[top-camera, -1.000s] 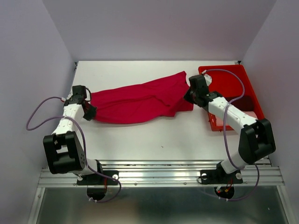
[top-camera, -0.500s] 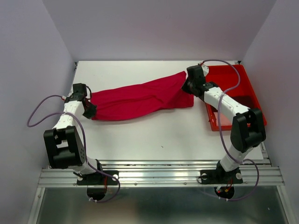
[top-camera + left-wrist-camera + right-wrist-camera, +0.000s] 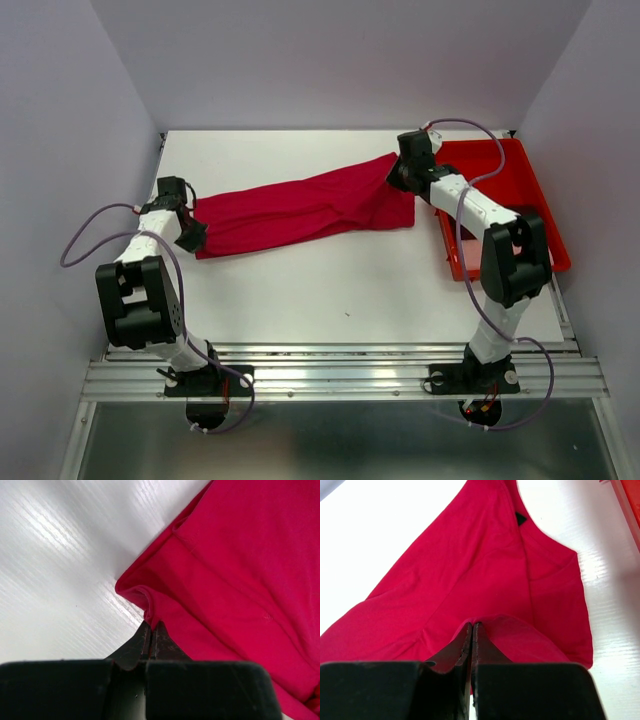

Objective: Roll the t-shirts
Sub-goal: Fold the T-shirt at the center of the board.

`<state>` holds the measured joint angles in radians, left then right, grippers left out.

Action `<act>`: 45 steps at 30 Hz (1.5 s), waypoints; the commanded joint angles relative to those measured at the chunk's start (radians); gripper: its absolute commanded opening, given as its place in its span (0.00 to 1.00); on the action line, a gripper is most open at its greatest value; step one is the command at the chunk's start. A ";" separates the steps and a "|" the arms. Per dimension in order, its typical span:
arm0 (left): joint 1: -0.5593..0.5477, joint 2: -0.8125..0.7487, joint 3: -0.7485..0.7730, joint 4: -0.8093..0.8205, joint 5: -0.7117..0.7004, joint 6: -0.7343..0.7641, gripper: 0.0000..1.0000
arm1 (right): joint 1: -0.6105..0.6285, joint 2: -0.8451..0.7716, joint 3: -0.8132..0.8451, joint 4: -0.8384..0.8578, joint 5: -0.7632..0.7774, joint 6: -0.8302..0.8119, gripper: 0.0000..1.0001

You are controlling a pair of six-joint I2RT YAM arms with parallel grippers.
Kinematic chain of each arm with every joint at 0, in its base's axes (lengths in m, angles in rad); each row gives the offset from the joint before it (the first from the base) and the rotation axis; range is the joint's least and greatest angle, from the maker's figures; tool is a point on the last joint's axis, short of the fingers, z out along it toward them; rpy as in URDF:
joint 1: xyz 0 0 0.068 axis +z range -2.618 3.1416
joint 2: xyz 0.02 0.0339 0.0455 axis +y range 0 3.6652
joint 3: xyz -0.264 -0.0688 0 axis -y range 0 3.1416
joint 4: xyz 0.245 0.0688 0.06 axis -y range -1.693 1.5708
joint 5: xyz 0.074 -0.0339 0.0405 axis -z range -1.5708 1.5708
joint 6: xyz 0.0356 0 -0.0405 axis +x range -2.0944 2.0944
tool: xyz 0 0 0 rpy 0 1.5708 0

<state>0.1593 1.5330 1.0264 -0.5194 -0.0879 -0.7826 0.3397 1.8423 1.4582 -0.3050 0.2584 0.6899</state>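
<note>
Left hand (image 3: 151, 630) pinches the left end of the bright crimson cloth t-shirt (image 3: 300, 212), and right hand (image 3: 472, 629) pinches its right end. The shirt lies stretched across the white worktop (image 3: 330, 290), apparently spread out but not yet rolled.

On table (image 3: 330, 285): shirt (image 3: 300, 213), stretched left to right. At its left end, left gripper (image 3: 192, 236); at its right, right gripper (image 3: 394, 180). Tray (image 3: 520, 168) farther right.

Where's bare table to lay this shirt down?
Free: the wide table strip between the crimson t-shirt and the arm bases, and a narrower strip behind it toward the back wall. Crowded: the right side, where the red tray lies beside the right gripper.
</note>
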 commanded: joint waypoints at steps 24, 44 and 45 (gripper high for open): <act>0.026 0.098 0.086 0.025 -0.065 -0.014 0.00 | -0.036 0.215 0.225 0.056 -0.053 -0.064 0.01; 0.003 -0.030 0.153 -0.014 -0.041 0.072 0.73 | -0.054 0.152 0.119 0.061 -0.226 -0.086 0.58; -0.007 -0.054 0.158 -0.021 -0.044 0.081 0.74 | -0.054 0.131 0.093 0.070 -0.246 -0.072 0.59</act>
<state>0.1768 1.5986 1.1191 -0.5072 -0.1074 -0.7414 0.2890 2.0819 1.6287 -0.2752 0.1032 0.6083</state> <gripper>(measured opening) 0.726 0.573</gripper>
